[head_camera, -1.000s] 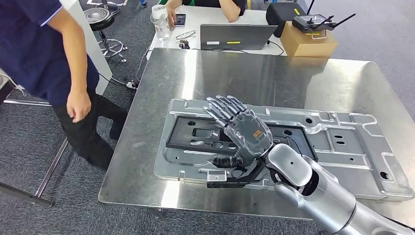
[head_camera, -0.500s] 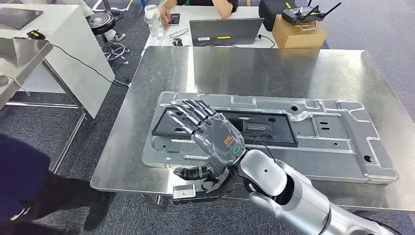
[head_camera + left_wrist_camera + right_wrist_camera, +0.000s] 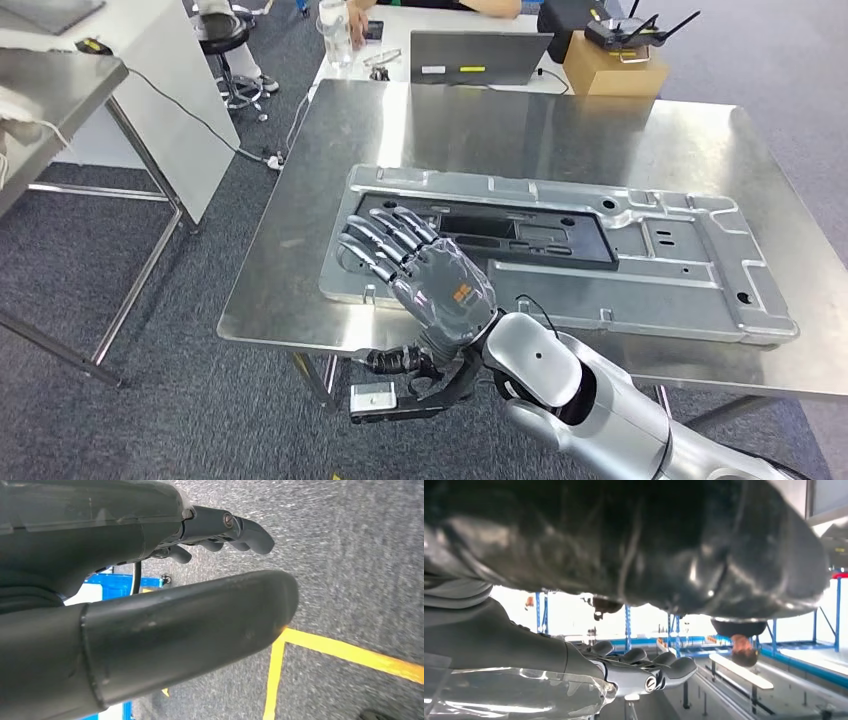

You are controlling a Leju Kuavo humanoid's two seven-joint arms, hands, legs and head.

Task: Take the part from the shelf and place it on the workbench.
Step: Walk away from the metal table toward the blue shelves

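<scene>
Glossy steel workbench, matt pressed-metal part

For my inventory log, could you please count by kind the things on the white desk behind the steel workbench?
Laptop: 1
Cardboard box: 1
Radio controller with antennas: 1
Clear bottle: 1
Phone: 1
Black case: 1
Pair of glasses: 1
Bunch of keys: 1
Total: 8
</scene>
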